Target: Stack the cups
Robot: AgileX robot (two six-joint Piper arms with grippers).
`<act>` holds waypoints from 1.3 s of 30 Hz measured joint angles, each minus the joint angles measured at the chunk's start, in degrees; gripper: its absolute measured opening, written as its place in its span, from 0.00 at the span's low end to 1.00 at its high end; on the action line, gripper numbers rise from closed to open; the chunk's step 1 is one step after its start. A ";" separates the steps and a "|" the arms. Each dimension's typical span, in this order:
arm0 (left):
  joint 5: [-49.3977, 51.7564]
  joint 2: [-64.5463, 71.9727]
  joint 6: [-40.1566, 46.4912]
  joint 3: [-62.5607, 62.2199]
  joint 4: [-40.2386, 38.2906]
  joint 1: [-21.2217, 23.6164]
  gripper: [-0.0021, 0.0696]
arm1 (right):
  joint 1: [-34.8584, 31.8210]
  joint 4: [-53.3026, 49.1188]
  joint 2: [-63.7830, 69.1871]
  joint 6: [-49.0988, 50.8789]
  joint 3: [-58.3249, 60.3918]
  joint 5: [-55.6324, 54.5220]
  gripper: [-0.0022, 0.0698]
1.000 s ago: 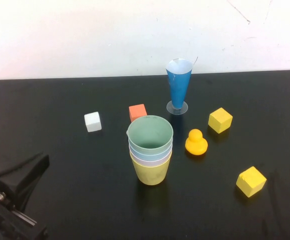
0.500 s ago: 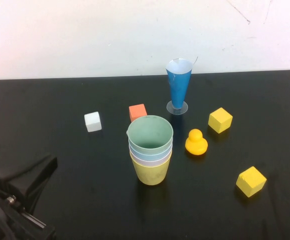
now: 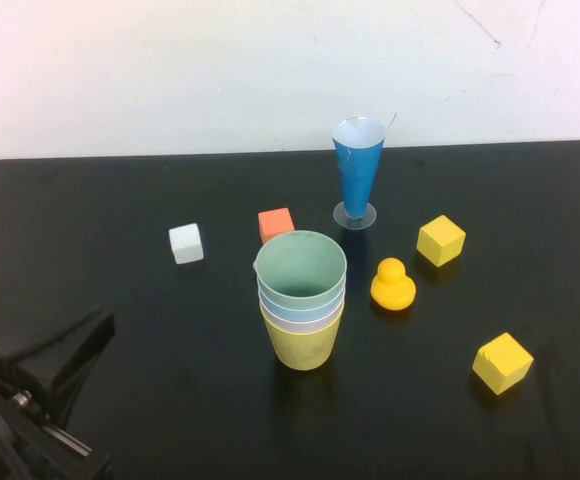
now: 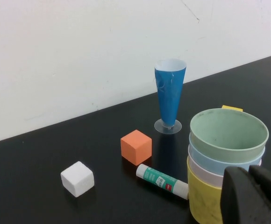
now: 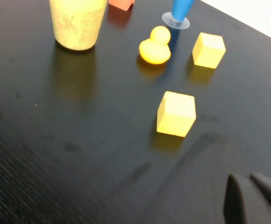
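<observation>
Four cups stand nested in one upright stack at the table's middle: pale green (image 3: 300, 265) on top, then light blue (image 3: 288, 310), pale pink (image 3: 315, 324), and yellow (image 3: 303, 348) at the bottom. The stack also shows in the left wrist view (image 4: 229, 135), and its yellow base shows in the right wrist view (image 5: 77, 21). My left gripper (image 3: 98, 322) is shut and empty at the near left, apart from the stack; in its wrist view (image 4: 247, 169) the fingers are together. My right gripper (image 5: 245, 176) is shut and empty, high over the table's near right, out of the high view.
A blue cone glass (image 3: 357, 170) stands behind the stack. An orange cube (image 3: 275, 224) and a white cube (image 3: 185, 243) lie at back left. A yellow duck (image 3: 392, 285) and two yellow cubes (image 3: 440, 240) (image 3: 502, 362) lie to the right. A glue stick (image 4: 162, 181) lies by the stack.
My left gripper has shifted a little to the right near the table's front left corner. The cup stack and the other objects have not moved.
</observation>
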 joint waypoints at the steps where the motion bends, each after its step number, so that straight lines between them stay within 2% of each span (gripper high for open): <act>1: 0.00 0.00 0.00 0.00 0.00 0.00 0.03 | 0.00 0.10 0.00 0.12 0.00 0.00 0.03; 8: -0.89 -0.91 0.23 1.92 0.00 0.00 0.03 | 0.00 0.22 0.00 0.12 0.00 0.00 0.03; 11: -0.06 -5.62 0.33 5.05 0.00 2.03 0.03 | 0.00 0.24 0.00 0.12 0.00 0.00 0.03; 21: 1.59 -28.34 -0.14 18.64 -0.83 21.33 0.03 | 0.00 0.24 0.00 0.12 0.00 0.08 0.03; 24: 4.93 -33.64 -2.18 21.28 -0.82 27.04 0.03 | 0.00 0.24 0.00 0.12 0.00 0.12 0.03; 26: 8.00 -34.65 -3.66 22.23 -1.30 29.34 0.03 | 0.00 0.24 0.00 0.12 0.00 0.22 0.03; 28: 11.02 -34.76 -4.96 22.17 -2.35 30.60 0.03 | 0.00 0.24 0.00 0.12 0.00 0.36 0.03; 33: 21.26 -34.89 -4.06 22.17 -6.23 30.60 0.03 | 0.00 0.24 0.00 0.12 0.00 0.24 0.03; 39: 21.79 -34.99 2.53 22.07 -7.19 30.60 0.03 | 0.00 0.24 0.00 0.12 0.00 0.24 0.03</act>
